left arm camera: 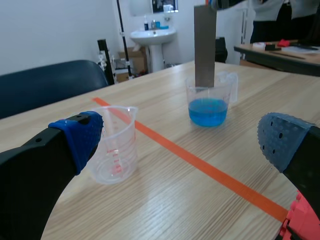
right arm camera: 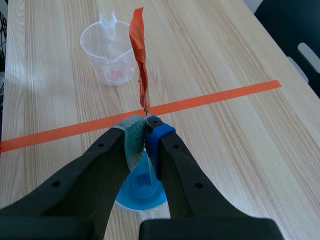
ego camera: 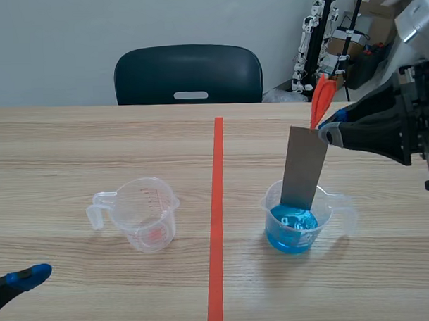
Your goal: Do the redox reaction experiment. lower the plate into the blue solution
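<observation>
Scene view: your right gripper (ego camera: pixel 329 130) clamps the grey plate (ego camera: pixel 304 173) at its top, under its orange tab (ego camera: pixel 323 99). The plate's lower edge hangs inside the blue-solution beaker (ego camera: pixel 294 228), right of the desk's (ego camera: pixel 73 151) tape line (ego camera: pixel 217 203). An empty beaker (ego camera: pixel 142 216) stands left of the line, and a dark chair (ego camera: pixel 188 73) sits beyond the far edge.

Left wrist view: your left gripper (left arm camera: pixel 182 142) gapes wide on nothing.

Right wrist view: the tab rises ahead of the closed pads (right arm camera: pixel 131 142).

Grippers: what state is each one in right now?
Left gripper: open, holding nothing.
Right gripper: shut on the plate.
</observation>
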